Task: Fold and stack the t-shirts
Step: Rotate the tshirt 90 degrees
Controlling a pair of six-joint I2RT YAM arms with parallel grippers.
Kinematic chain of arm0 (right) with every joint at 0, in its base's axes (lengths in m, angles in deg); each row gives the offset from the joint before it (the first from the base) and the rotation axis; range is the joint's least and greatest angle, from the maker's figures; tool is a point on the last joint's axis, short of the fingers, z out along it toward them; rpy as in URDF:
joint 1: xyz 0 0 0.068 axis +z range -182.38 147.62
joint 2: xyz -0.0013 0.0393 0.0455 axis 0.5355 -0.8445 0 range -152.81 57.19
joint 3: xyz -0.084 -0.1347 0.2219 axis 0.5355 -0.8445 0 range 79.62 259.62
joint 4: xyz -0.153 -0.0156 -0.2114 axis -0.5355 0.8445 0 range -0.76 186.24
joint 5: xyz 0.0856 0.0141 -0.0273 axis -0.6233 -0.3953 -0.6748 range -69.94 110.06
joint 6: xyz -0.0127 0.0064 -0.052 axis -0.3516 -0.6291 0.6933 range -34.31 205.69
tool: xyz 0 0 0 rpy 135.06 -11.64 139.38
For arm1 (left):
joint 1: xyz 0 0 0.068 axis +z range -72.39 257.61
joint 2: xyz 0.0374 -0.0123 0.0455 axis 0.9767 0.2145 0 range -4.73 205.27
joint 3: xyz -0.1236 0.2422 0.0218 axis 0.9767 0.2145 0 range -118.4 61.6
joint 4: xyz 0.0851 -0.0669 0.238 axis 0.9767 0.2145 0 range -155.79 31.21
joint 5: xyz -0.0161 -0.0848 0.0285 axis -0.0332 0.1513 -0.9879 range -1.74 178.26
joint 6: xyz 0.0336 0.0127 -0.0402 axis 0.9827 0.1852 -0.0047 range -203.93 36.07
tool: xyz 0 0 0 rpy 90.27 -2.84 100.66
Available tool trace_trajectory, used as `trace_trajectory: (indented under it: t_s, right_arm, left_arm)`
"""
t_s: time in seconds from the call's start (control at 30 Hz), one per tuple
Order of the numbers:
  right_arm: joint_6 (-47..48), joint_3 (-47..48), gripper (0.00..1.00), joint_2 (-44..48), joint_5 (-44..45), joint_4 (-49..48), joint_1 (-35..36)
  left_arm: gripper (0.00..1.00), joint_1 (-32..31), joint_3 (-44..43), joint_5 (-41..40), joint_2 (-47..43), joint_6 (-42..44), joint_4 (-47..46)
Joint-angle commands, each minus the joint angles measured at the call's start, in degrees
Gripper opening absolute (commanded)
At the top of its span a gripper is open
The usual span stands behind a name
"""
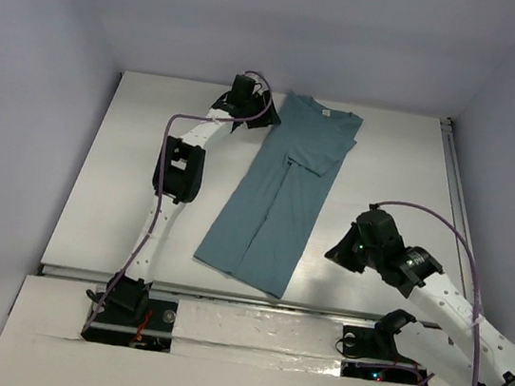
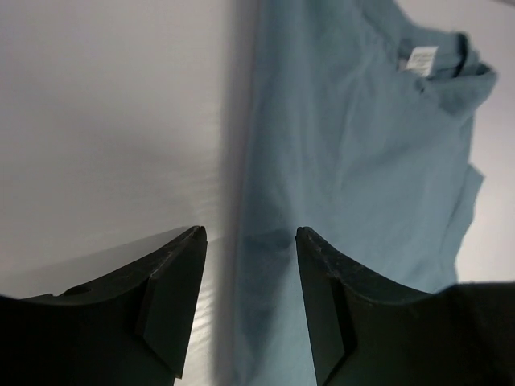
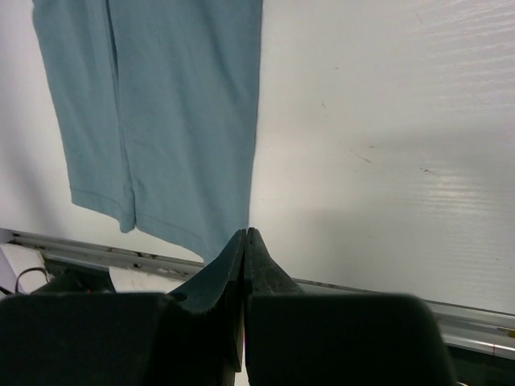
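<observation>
Shows a teal t-shirt (image 1: 282,192) flat on the white table (image 1: 123,193), folded lengthwise into a long strip, with the collar and white label (image 1: 325,111) at 12 o'clock and the hem down toward 7 o'clock. Finds the left gripper (image 2: 250,237) at the strip's 11 o'clock corner, fingers spread apart and grasping nothing, astride the cloth's edge. Puts the right gripper (image 3: 245,235) at 4 o'clock of the shirt, off the cloth near the hem, fingers pressed together on nothing.

Left arm (image 1: 177,167) reached far forward, left gripper (image 2: 249,236) fingers spread apart; right arm (image 1: 435,295) bent low, right gripper (image 3: 245,235) fingers pressed together.
</observation>
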Motion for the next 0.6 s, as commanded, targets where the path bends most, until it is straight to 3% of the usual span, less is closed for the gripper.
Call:
trace_trajectory:
  t_s: [0.0, 0.1, 0.2, 0.23, 0.33, 0.57]
  right_arm:
    - [1.59, 2.05, 0.0, -0.99, -0.9, -0.34, -0.4]
    - [2.12, 2.14, 0.0, -1.52, -0.64, 0.01, -0.4]
    - [2.64, 1.7, 0.0, -2.13, -0.9, 0.46, -0.4]
    - [2.65, 1.53, 0.0, -2.31, -0.9, 0.72, -0.4]
    - [2.82, 0.56, 0.0, -2.75, -0.82, 1.07, -0.4]
    - [2.56, -2.34, 0.02, -3.1, -3.62, -0.42, -0.4]
  left_arm:
    - [0.47, -0.8, -3.37, 3.5, 5.16, -5.69, -1.52]
    - [0.46, -0.81, -7.77, 4.64, 8.77, -9.28, -3.62]
    - [0.2, -0.81, -8.03, 5.79, 10.62, -13.59, -8.19]
    - [0.02, -0.81, -7.95, 5.61, 10.71, -14.22, -9.24]
    - [0.0, -0.81, -5.15, 3.07, 8.26, -16.67, -14.68]
    - [0.0, 5.51, 17.32, -7.29, -6.05, -18.36, -24.63]
